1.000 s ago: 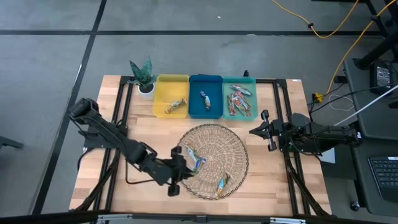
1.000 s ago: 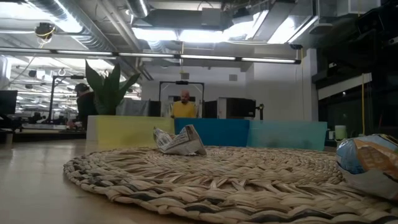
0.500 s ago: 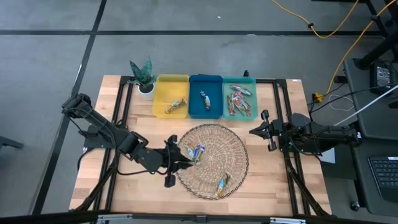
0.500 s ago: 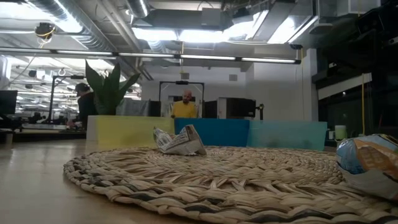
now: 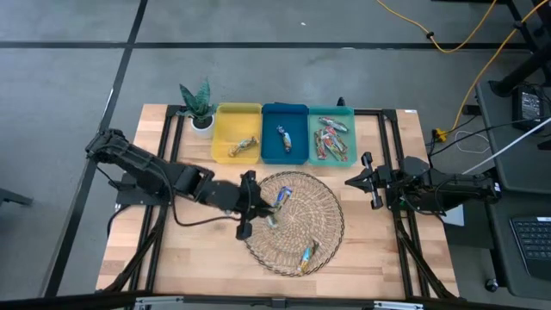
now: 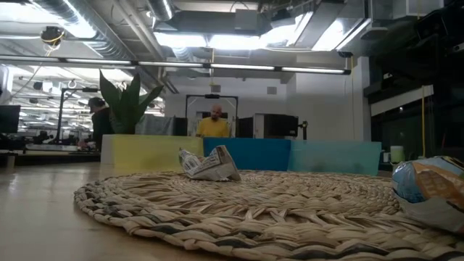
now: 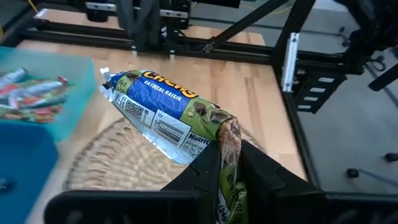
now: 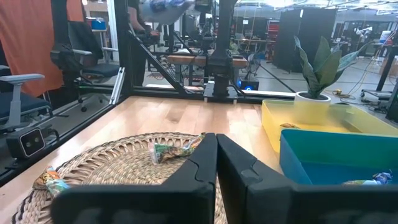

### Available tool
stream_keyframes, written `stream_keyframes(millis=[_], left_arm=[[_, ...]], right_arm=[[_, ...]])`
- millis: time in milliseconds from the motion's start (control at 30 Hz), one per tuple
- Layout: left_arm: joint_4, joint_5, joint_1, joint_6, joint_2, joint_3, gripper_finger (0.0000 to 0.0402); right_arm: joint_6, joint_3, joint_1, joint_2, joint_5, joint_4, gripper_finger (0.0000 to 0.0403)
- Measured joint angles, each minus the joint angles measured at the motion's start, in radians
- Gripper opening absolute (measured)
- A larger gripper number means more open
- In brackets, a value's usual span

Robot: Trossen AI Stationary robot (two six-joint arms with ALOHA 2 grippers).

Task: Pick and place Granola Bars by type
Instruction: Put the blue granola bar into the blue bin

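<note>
My left gripper hangs over the round woven basket, shut on a blue-and-green granola bar. In the left wrist view, that bar juts out ahead of the left gripper. Two more bars lie flat on the basket weave. The yellow bin holds one bar. The blue bin also holds one, and the teal bin holds several. My right gripper waits, shut, at the basket's right side. My left gripper pinches the bar partway along its body, where the wrapper bends, between its two fingers. The fingers come roughly level from the table's left. The bar is lifted clear of the basket and sticks forward past the fingertips, lengthwise along the fingers.
A small potted plant stands at the far left, beside the yellow bin. Black frame rails run along the table's sides. Bare wood lies left of the basket. People show in the room behind the table.
My left gripper has carried the bar from the basket's near-left part toward the far edge and slightly right, closer to the bins. The bar has stayed in its shut fingers and is higher over the weave. The right arm has kept still.
</note>
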Motion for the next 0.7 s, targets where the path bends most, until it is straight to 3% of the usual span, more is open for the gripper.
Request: stream_keyframes(millis=[400,700], left_arm=[[-0.167,0.091,0.233,0.154,-0.001,0.162,0.0034],[-0.186,0.132,0.426,0.155,-0.001,0.181,0.0035]], right_arm=[[0.0,0.0,0.0,0.0,0.0,0.0,0.0014],[0.0,0.0,0.0,0.0,0.0,0.0,0.0014]])
